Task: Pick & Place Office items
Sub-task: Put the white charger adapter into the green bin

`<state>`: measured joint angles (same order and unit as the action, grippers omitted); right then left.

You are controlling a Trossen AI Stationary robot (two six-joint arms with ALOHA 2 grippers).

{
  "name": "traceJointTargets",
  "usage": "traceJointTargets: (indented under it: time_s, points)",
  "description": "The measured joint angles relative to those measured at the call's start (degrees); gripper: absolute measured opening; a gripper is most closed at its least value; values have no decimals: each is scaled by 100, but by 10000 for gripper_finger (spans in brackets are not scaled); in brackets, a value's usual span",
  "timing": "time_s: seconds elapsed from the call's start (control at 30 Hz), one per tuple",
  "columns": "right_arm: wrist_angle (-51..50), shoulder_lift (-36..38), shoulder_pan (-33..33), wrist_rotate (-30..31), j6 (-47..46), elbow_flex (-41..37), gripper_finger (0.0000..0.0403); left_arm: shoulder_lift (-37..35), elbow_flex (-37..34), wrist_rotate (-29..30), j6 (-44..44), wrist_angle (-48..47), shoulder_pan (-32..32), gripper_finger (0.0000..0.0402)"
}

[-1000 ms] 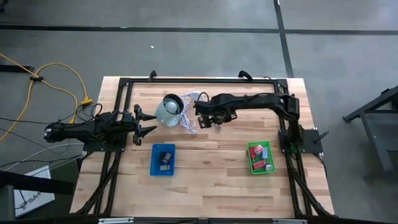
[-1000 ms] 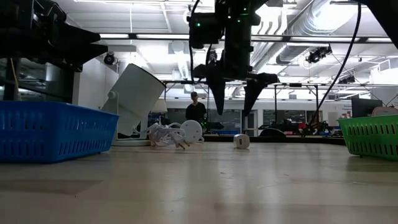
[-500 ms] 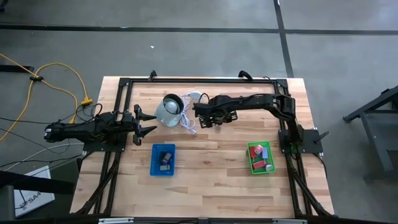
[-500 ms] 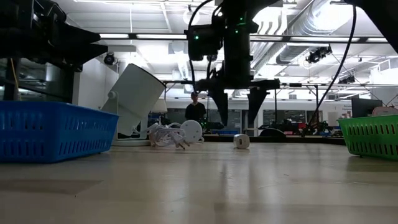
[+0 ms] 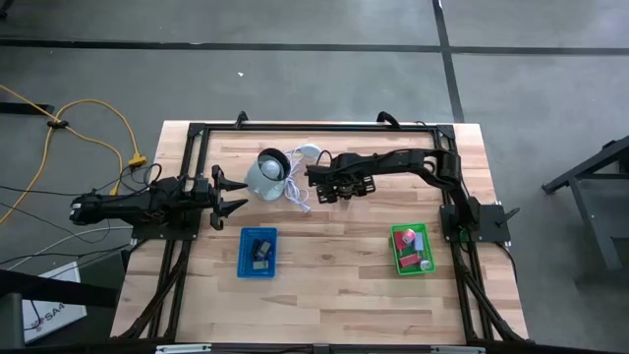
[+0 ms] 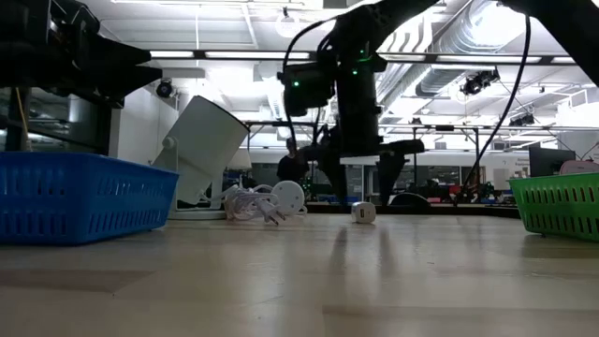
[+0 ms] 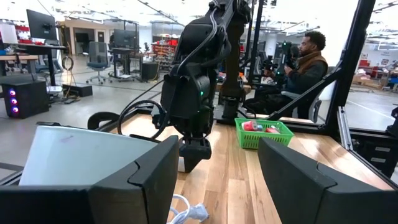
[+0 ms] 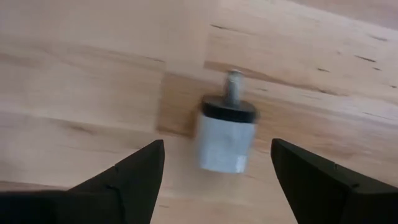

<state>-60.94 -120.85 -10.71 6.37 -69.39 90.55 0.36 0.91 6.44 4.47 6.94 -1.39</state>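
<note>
The right gripper hangs wide open over a small white block with a dark band and a metal pin, lying on the table between the fingers, untouched. Only the low view shows it beside the white cord. The left gripper waits open at the table's left

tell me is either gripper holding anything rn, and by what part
Nothing is held. The right gripper hangs open over a small white plug piece; the left gripper waits open.
</note>
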Motion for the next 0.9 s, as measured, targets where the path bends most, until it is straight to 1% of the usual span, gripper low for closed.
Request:
traceJointTargets:
  time_s: [0.13,0.3,0.43,0.53,0.9]
  points:
    - [322,9,-75,-209,2,-211,282,0,0,2,0,-2,0,212]
    - [482,11,-74,-172,37,-246,282,0,0,0,0,0,2,212]
    - [487,11,-71,-27,46,-246,280,0,0,1,1,-2,1,212]
    - [487,11,-71,-11,31,-246,268,0,0,2,0,-2,1,212]
    - [486,11,-73,14,18,-246,206,0,0,0,0,-2,0,212]
